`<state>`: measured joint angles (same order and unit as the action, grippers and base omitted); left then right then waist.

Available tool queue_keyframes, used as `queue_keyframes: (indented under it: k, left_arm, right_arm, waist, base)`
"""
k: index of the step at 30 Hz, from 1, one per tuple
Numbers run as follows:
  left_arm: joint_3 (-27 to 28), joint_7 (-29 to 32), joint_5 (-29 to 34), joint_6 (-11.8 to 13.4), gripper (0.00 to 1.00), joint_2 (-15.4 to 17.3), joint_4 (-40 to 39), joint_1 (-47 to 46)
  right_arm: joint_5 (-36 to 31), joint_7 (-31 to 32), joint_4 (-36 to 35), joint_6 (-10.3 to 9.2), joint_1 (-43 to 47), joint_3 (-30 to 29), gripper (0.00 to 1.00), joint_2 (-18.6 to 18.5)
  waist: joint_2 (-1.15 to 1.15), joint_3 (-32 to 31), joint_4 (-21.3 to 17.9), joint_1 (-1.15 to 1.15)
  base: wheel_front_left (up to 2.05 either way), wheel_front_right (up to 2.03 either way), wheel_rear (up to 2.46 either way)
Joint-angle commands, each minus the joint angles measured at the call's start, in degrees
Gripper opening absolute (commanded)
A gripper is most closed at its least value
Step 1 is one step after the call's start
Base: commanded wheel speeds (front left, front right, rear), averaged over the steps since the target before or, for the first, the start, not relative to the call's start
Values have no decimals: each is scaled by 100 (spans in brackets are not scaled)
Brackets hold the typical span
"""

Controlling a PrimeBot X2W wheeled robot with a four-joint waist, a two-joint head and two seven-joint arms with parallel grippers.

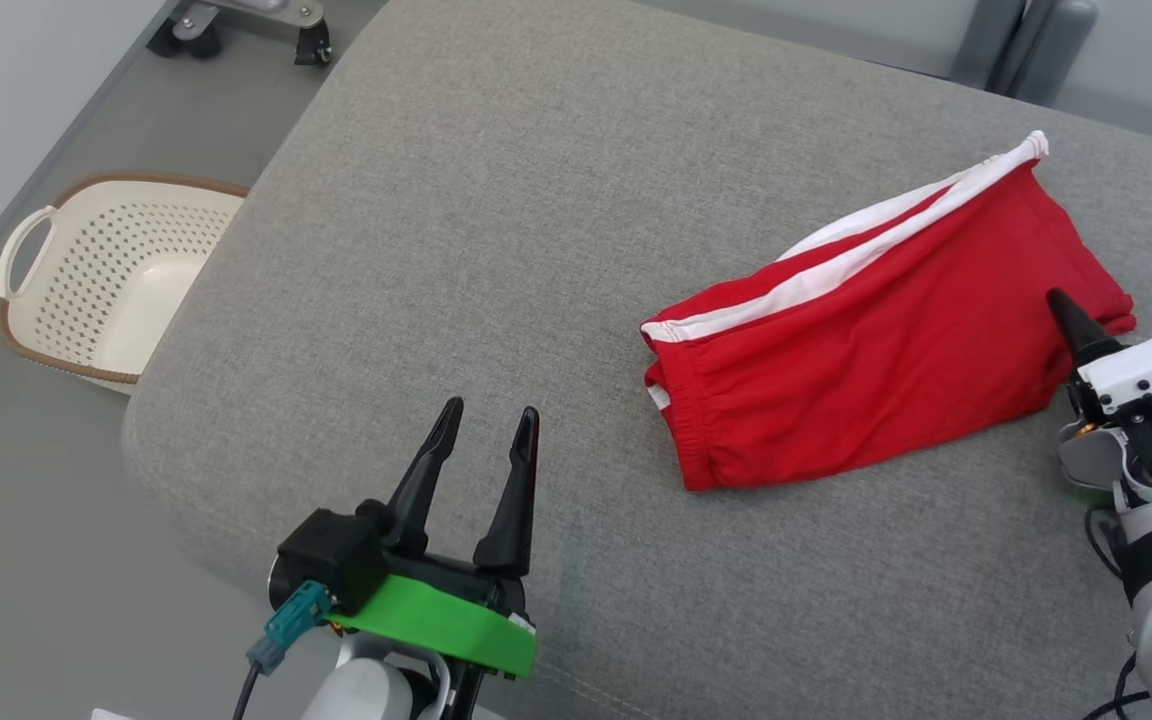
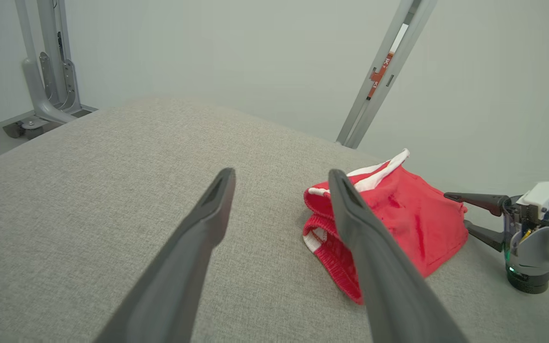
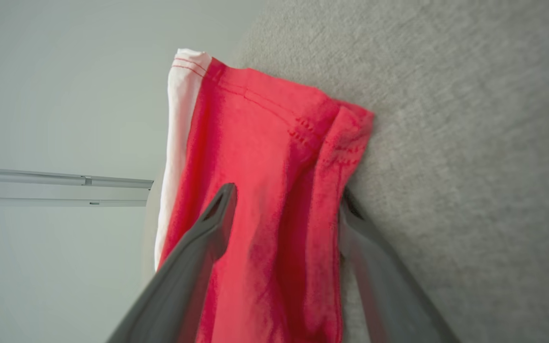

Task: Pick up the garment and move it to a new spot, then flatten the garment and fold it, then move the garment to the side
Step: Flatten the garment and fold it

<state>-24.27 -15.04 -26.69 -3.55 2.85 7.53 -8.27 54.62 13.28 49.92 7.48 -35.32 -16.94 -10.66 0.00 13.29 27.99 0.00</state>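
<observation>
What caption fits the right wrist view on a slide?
Open right gripper straddles an edge of red shorts on grey cushion.

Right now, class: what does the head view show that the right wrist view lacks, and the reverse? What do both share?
Head view adds: the cream basket and the open left gripper. Right wrist view adds: the hem's dotted stitching. Shared: the red garment, the grey cushion, the right gripper, open.

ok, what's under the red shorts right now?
The grey cushion, which shows beside the shorts. At their edge the open right gripper has one finger above and the other seemingly tucked beneath, its tip covered. Whatever else lies beneath is hidden by fabric.
</observation>
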Motion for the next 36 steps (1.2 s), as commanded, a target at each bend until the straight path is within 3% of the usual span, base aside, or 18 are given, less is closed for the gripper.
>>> queue_keyframes:
  k: [1, 14, 15, 16, 26, 36]
  left_arm:
    - [-25, -17, -49, 26, 100, 11, -29, -116]
    - [-234, -17, -177, 109, 100, 11, -39, -191]
    - [-235, -17, -180, 110, 100, 11, -39, -199]
    - [-230, -17, -184, 114, 100, 11, -35, -205]
    - [-123, -18, -114, 97, 100, 12, 83, -117]
    - [137, -18, -2, 42, 100, 14, 193, 73]
  right_arm:
    - [-60, 52, 253, -1, 29, 26, 100, 74]
    - [-281, 46, 1281, 0, -759, -74, 100, -76]
    - [-281, 39, 1300, 0, -788, -71, 63, -84]
    - [-291, 19, 1301, 0, -811, -52, 0, -95]
    - [-127, -410, 1105, -7, -704, -79, 0, -225]
    - [132, -841, 736, -7, -182, -158, 0, -185]
  waist:
    - [0, 119, 135, 0]
    - [0, 291, 428, 0]
    - [0, 291, 434, 0]
    - [0, 284, 438, 0]
    - [0, 16, 216, 0]
    - [0, -368, -455, 0]
  base:
    - [0, 0, 0]
    - [0, 0, 0]
    - [0, 0, 0]
    - [0, 0, 0]
    - [0, 0, 0]
    - [0, 0, 0]
